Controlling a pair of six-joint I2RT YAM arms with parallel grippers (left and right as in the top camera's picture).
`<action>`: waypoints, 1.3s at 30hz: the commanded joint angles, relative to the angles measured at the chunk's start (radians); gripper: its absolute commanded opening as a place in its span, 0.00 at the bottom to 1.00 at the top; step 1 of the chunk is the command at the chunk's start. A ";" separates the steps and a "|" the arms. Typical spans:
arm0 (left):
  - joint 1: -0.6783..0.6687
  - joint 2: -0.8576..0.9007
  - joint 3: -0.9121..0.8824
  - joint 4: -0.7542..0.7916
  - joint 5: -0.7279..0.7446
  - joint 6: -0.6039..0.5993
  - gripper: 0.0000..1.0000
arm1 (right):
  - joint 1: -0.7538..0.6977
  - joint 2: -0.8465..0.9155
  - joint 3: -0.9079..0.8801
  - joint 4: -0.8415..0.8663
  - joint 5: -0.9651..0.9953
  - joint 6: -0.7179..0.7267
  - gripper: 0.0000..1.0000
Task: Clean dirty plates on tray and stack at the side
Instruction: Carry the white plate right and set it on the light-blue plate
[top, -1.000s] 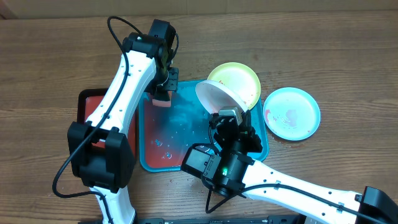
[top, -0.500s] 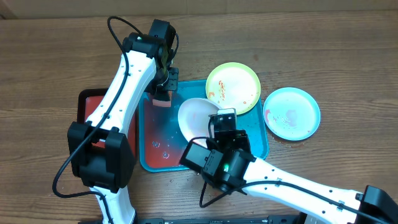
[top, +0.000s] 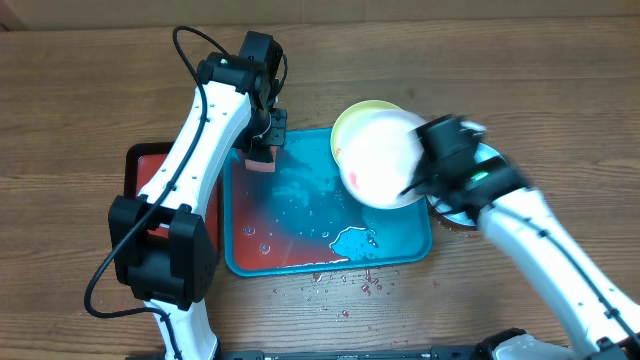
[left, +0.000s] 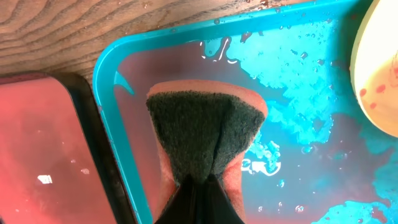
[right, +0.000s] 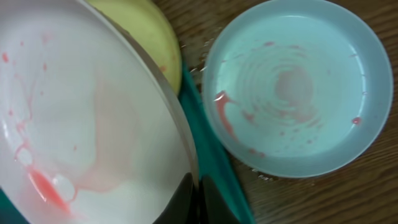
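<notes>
Jaws of right gripper (right: 193, 198) pinch white plate (top: 380, 155) by its rim, tilted over tray (top: 290, 255) at 2 o'clock. Left gripper (left: 199, 190) clamps sponge (left: 205, 124) at 10 o'clock. Step: stacking white plate, which shows red smears. Next move probably calls for setting white plate down on pale blue plate.

In the right gripper (right: 194, 186), the white plate (right: 81, 124) shows pink-red smears; near it, a pale blue plate (right: 298, 87) flecked red. The left gripper (left: 200, 186) holds a sponge (left: 205, 124) — dark green face, salmon body — over a turquoise tray (left: 298, 93) filmed reddish.
</notes>
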 joint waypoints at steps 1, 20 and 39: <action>0.004 -0.001 0.019 0.001 0.006 -0.013 0.04 | -0.230 -0.010 -0.002 -0.005 -0.289 -0.129 0.04; 0.003 -0.001 0.019 0.009 0.016 -0.021 0.04 | -0.610 0.011 -0.225 0.093 -0.282 -0.112 0.04; 0.003 0.006 0.019 0.036 0.040 -0.033 0.04 | -0.431 0.011 -0.232 0.351 -0.594 -0.227 0.59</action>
